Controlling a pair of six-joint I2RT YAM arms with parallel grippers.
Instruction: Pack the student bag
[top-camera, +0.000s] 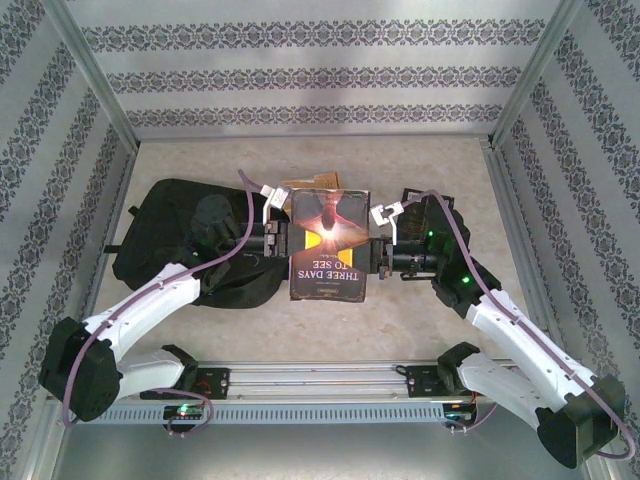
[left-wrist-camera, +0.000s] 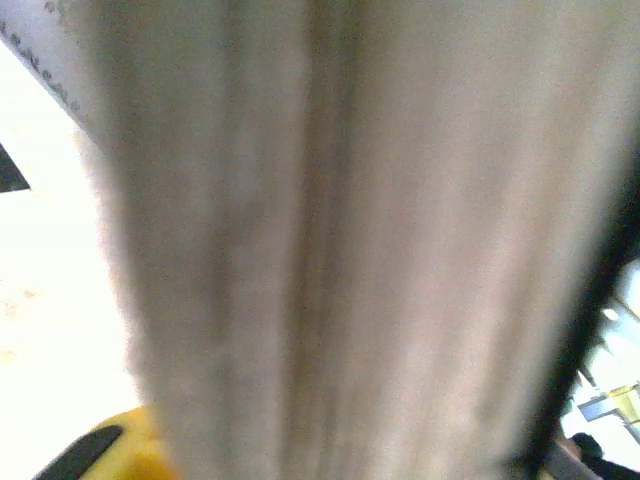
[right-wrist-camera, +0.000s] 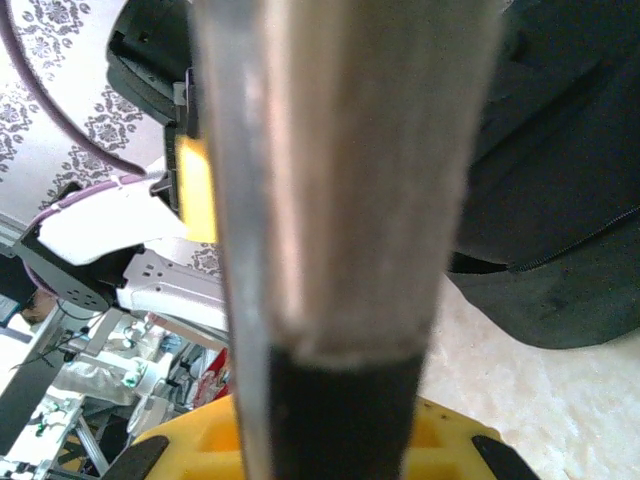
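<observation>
A paperback book (top-camera: 328, 245) with a dark orange cover is held up over the middle of the table between both arms. My left gripper (top-camera: 284, 240) is at its left edge, and the pale page edges (left-wrist-camera: 350, 250) fill the left wrist view, so its jaws look shut on the book. My right gripper (top-camera: 376, 255) is shut on the book's right edge, and that edge (right-wrist-camera: 340, 200) runs straight up from between its jaws. The student bag (top-camera: 185, 235), a soft black backpack, lies slumped on the table left of the book, under the left arm. Its black fabric (right-wrist-camera: 560, 200) shows beyond the book.
A brown object (top-camera: 315, 183) peeks out past the book's far edge. Patterned walls close in the table on the left, the back and the right. The arms' base rail (top-camera: 320, 380) runs along the near edge. Bare tabletop (top-camera: 440, 330) lies right of the bag.
</observation>
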